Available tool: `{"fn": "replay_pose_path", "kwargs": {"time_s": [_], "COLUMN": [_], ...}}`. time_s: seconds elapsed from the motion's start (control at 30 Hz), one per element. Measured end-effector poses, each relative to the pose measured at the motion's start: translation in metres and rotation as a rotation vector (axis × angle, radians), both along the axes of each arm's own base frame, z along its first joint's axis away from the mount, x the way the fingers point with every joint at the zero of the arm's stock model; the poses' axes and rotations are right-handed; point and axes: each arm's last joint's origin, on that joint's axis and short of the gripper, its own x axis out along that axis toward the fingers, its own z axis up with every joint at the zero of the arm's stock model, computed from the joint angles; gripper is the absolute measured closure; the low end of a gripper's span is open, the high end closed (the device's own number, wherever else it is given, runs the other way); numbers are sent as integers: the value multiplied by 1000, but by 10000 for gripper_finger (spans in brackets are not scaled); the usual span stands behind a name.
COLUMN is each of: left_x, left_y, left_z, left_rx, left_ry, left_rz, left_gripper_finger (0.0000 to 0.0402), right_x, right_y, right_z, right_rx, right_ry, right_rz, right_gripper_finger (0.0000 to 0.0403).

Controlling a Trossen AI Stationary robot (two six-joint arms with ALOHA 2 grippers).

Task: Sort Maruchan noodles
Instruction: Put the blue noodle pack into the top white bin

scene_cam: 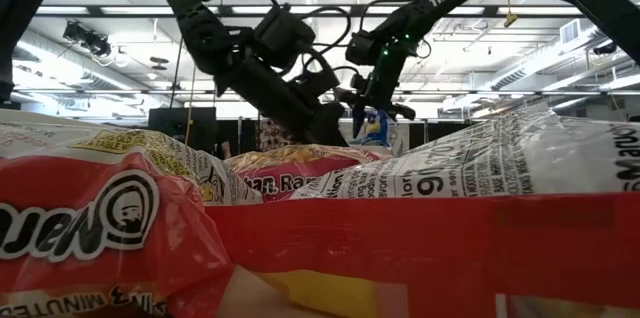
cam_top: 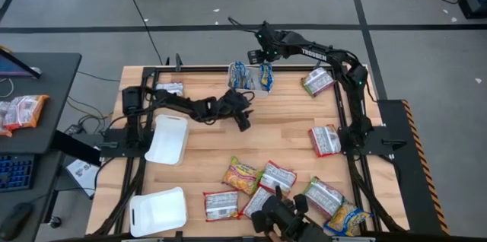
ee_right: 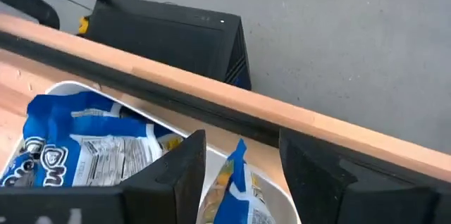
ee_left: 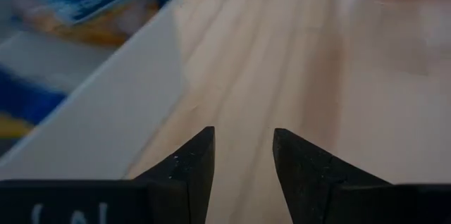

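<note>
The right gripper (cam_top: 264, 65) hangs over the white tray (cam_top: 237, 90) at the far edge of the table (cam_top: 281, 132), its jaws apart with the upright edge of a blue packet (ee_right: 236, 175) standing between them; whether the fingers touch that packet cannot be told. A second blue packet (ee_right: 84, 146) lies in the same tray beside it. The left gripper (cam_top: 244, 122) is just beside that tray, on its near side, low over bare wood, its jaws apart and holding nothing; its wrist view shows the tray wall (ee_left: 91, 122) to one side of its fingers (ee_left: 190, 175). The other noodles are spread over the table: a green-white packet (cam_top: 317, 81) near the far right corner, a red-white packet (cam_top: 326, 140) at the right edge, one more packet (cam_top: 171, 87) at the far left partly under the left arm, and a cluster along the near edge with an orange-yellow packet (cam_top: 240, 175), red-white ones (cam_top: 277, 176) (cam_top: 221, 205), a green-white one (cam_top: 325, 196) and a yellow-blue one (cam_top: 348, 218) at the near right corner. Two empty white trays lie on the left side, one midway (cam_top: 168, 138) and one at the near corner (cam_top: 158, 211). More packets (cam_top: 23, 111) sit on a dark side desk (cam_top: 46, 82) off the table to the left.
</note>
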Motion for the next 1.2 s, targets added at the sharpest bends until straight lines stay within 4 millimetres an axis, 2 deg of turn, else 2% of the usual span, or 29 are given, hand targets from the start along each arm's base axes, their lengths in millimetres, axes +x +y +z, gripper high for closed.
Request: {"fn": "replay_pose_path", "kwargs": {"time_s": [0.3, 0.57, 0.93, 1.2], "left_x": [-5, -5, -6, -6], "left_y": [18, 18, 20, 21], "left_z": [-1, -1, 0, 1], "left_rx": [4, 7, 9, 21], "left_ry": [14, 14, 7, 1], "left_rz": [61, 59, 62, 75], "left_gripper_finger": [251, 251, 251, 251], "right_x": [-4, 0, 13, 6], "right_y": [12, 29, 52, 63], "right_z": [-8, -11, -12, -15], "right_rx": [87, 162, 262, 322], "right_ry": [117, 159, 115, 239], "right_rz": [45, 147, 351, 361], "right_gripper_finger": [243, 265, 267, 267]}}
